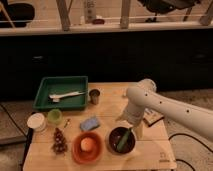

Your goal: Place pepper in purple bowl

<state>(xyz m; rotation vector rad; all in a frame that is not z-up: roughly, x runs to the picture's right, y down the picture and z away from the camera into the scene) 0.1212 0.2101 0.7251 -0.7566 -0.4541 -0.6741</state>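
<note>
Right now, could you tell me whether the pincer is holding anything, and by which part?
It cannot be told. The pincer is at the purple bowl's right rim, by the pepper that lies in the bowl; contact isn't visible.

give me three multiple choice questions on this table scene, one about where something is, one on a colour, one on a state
1. Where is the pepper?
A. in the green tray
B. in the purple bowl
C. on the blue sponge

2. What colour is the bowl left of the purple bowl?
A. orange-red
B. white
C. black

3. Where is the hand now?
A. above the green tray
B. off the table, by the railing
C. low at the purple bowl's right rim

Key:
1 B, the green pepper lies leaning inside the dark bowl.
2 A, the orange-red bowl sits next to it, with a pale round thing inside.
3 C, the arm bends down and the hand ends at the bowl's rim, by the pepper's upper end.
</note>
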